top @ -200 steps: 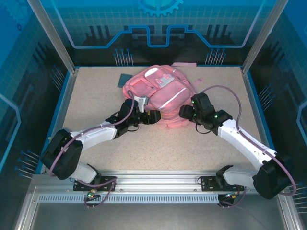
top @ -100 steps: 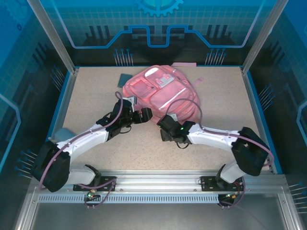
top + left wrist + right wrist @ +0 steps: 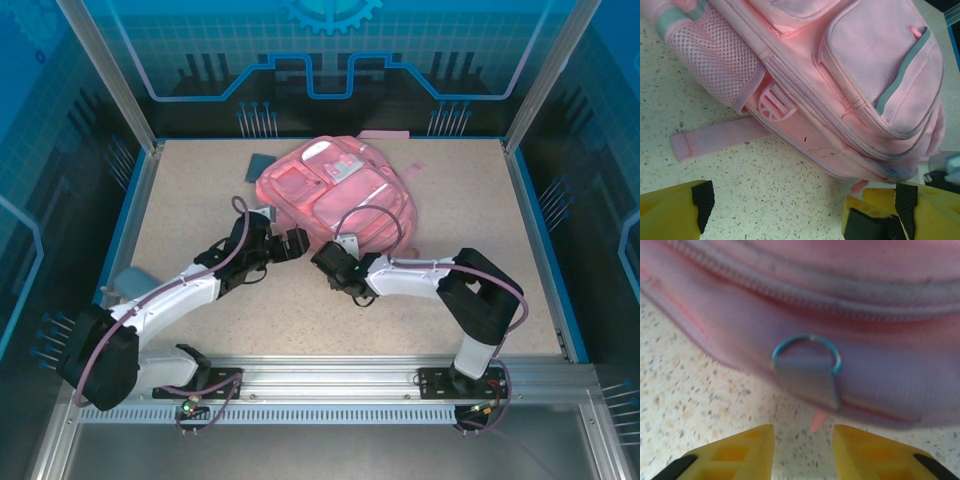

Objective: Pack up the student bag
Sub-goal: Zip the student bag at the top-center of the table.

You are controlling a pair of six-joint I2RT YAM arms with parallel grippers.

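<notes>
The left end effector (image 3: pixel 293 242) sits at the near-left edge of the student bag (image 3: pixel 340 195). Its yellow fingers (image 3: pixel 675 205) are spread wide with nothing between them. Its wrist view shows a mesh side pocket (image 3: pixel 715 55) and a loose pink strap (image 3: pixel 715 140) lying flat on the speckled surface (image 3: pixel 200 200). The bag lies at the far middle of the surface, front pockets up. Just right of that, the right end effector (image 3: pixel 322 259) faces the bag's near edge, fingers narrowly apart and gripping nothing, just short of a metal ring on a fabric tab
</notes>
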